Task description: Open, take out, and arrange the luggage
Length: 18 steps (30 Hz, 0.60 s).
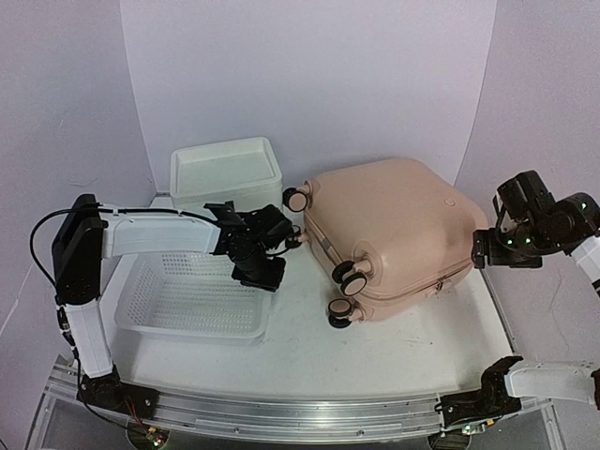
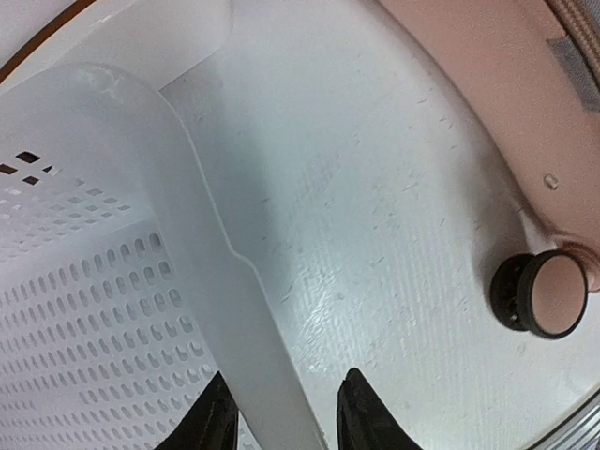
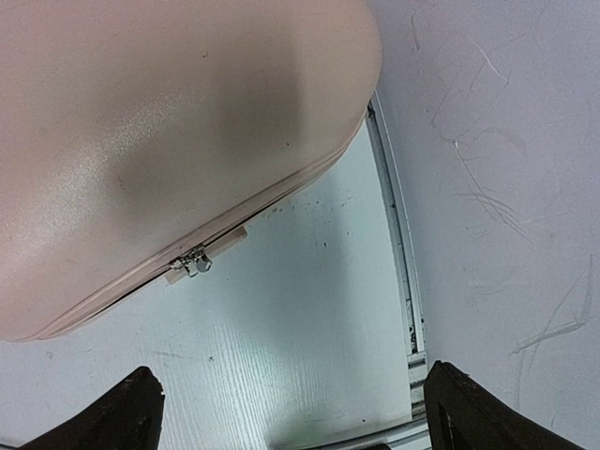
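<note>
The pale pink suitcase (image 1: 389,230) lies closed on its side at centre right, its caster wheels (image 1: 350,278) facing front left. My left gripper (image 1: 261,274) is open just left of the suitcase, its fingers (image 2: 361,422) straddling the right rim of the white perforated basket (image 1: 187,295). The left wrist view shows a corner of the suitcase (image 2: 487,103) and one wheel (image 2: 546,292). My right gripper (image 1: 480,251) is wide open and empty at the suitcase's right end. The right wrist view shows the shell (image 3: 169,122) and its zipper pulls (image 3: 192,262) ahead of the gripper (image 3: 291,412).
A white plastic box (image 1: 225,169) stands at the back left, touching the suitcase's rear wheel area. The basket rim (image 2: 216,253) runs under my left gripper. The table's right edge rail (image 3: 398,234) and the backdrop wall lie close to my right gripper.
</note>
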Available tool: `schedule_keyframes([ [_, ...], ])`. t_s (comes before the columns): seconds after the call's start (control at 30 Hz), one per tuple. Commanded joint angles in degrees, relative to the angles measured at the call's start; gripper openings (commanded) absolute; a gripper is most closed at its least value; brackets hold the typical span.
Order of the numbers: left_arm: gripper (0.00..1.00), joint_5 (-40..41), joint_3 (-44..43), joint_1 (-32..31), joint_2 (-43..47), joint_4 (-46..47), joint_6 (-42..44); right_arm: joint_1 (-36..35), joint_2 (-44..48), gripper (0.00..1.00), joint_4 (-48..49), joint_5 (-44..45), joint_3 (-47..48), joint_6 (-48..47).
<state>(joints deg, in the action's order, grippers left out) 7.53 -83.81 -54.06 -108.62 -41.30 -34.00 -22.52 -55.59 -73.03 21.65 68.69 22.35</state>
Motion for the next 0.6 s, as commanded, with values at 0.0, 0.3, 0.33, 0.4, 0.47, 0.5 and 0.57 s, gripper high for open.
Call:
schedule_keyframes([
  [0.0, 0.35, 3.7, 5.6, 0.6, 4.9, -7.4, 3.2, 0.3, 0.1, 0.98, 1.2, 0.9, -0.6, -0.2],
  [0.3, 0.32, 4.3, 18.0, 1.7, 13.9, -11.5, -7.3, 0.2, 0.0, 0.98, 1.6, 0.8, -0.7, -0.2],
  [0.33, 0.32, 3.9, 19.7, 1.6, 15.1, -11.6, -9.2, 0.3, 0.0, 0.98, 1.7, 1.0, -0.7, -0.2],
  [0.4, 0.32, 4.1, 22.5, 1.7, 18.0, -12.6, -13.4, 0.3, 0.1, 0.98, 1.7, 1.1, -0.7, -0.2],
  [0.47, 0.31, 3.9, 24.9, 1.7, 20.4, -13.1, -17.8, 0.3, 0.2, 0.98, 1.7, 1.2, -0.8, -0.2],
  [0.5, 0.31, 4.0, 25.9, 1.6, 21.6, -13.3, -19.8, 0.3, 0.2, 0.98, 1.9, 1.2, -0.9, -0.1],
  [0.57, 0.31, 4.2, 27.1, 1.7, 23.4, -13.2, -23.4, 0.3, 0.0, 0.98, 2.4, 0.9, -1.0, -0.1],
])
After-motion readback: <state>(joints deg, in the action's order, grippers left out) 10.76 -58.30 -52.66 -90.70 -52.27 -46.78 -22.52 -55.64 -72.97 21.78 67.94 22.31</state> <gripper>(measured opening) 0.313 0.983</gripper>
